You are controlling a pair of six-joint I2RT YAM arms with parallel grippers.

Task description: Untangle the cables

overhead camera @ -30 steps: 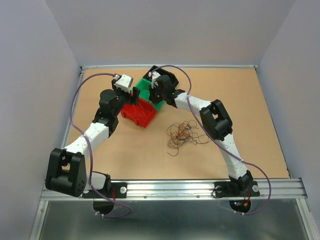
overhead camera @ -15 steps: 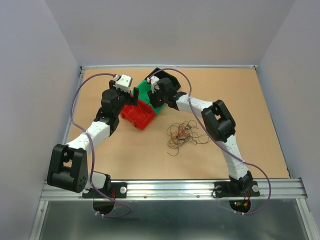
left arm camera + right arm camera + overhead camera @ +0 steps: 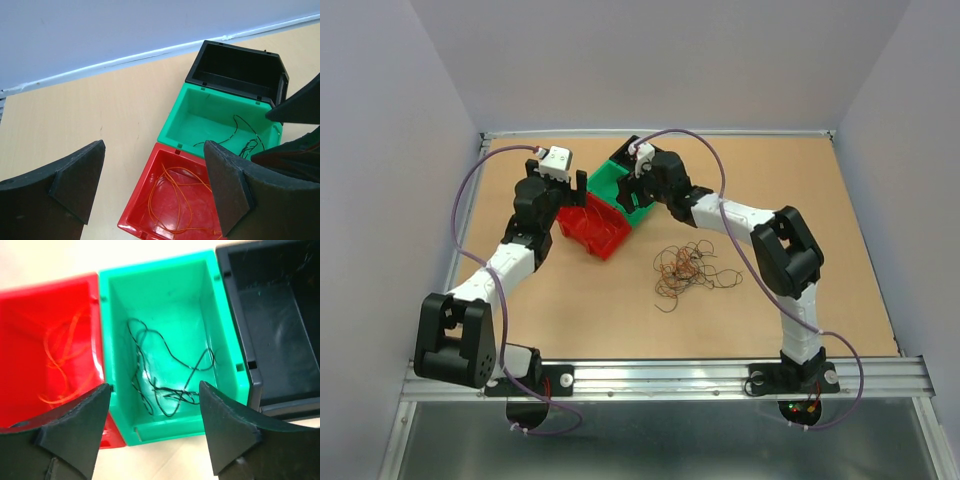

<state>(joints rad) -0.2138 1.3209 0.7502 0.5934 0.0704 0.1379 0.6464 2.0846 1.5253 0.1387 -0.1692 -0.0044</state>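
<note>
Black bin (image 3: 280,320) cropped, cables (image 3: 688,268) tangled, colours distinct

I'm seeing smooth, glossy plastic on the red bin (image 3: 20,315), green bin (image 3: 165,295) and black bin (image 3: 270,315), each catching light. The left gripper (image 3: 154,147) is showing matt, grainy black plastic on its fingers (image 3: 65,187). The table (image 3: 90,110) is looking like matt brown fibreboard, and the rail (image 3: 670,373) along its near edge is gleaming as brushed metal.
</note>
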